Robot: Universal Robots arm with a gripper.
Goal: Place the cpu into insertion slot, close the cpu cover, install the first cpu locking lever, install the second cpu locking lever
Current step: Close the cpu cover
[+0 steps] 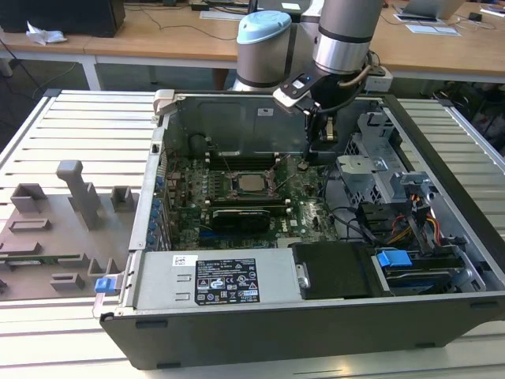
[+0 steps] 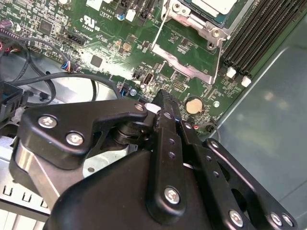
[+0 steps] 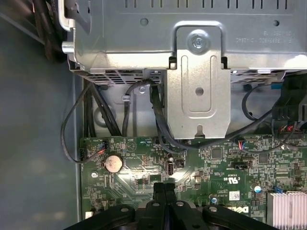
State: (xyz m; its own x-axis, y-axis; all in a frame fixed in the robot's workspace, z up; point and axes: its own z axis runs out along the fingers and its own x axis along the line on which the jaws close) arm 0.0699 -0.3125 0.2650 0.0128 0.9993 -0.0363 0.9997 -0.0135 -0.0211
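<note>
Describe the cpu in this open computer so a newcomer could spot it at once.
Find the open computer case lying on the slatted table, then the green motherboard on its floor. Near the board's middle sits the cpu, a small flat silvery square. The memory slots next to it are long, narrow and black.

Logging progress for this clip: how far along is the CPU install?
Done: cpu looks seated. In hand: nothing; the shut gripper hangs beside the cover, which looks raised. Left: closing and latching it.
</note>
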